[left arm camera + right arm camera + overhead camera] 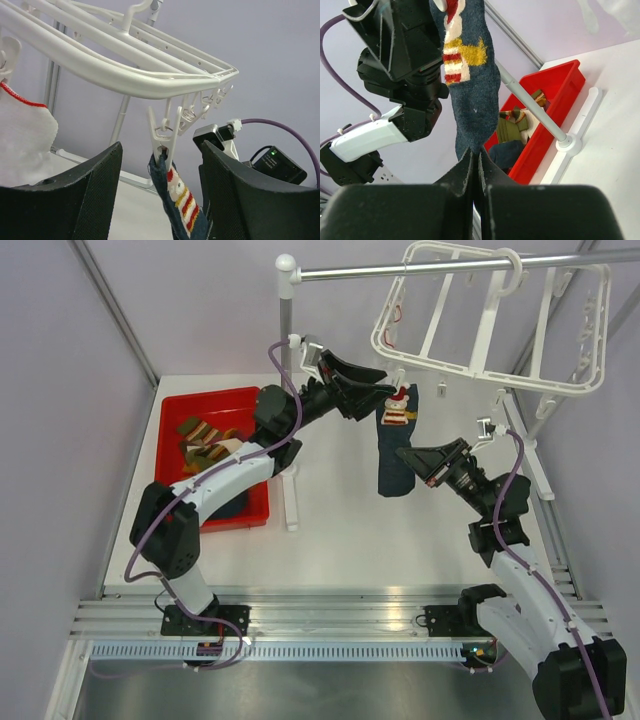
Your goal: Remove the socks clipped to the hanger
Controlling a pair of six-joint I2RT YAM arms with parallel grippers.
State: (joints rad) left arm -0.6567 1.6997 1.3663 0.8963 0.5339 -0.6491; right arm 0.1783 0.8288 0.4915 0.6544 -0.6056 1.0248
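We see the navy sock (397,455) hanging vertically, its clip (162,137) inside the spread left end effector (161,150), its middle seemingly pinched by the right end effector (475,161)

A red plastic tray (212,395) sits at the left of a white table (350,540), just beside the foot of a metal pole stand (287,310) whose horizontal bar spans the top of the scene. Pale lilac walls (60,390) enclose the table, and ribbed aluminium rails (330,625) run along its near edge.
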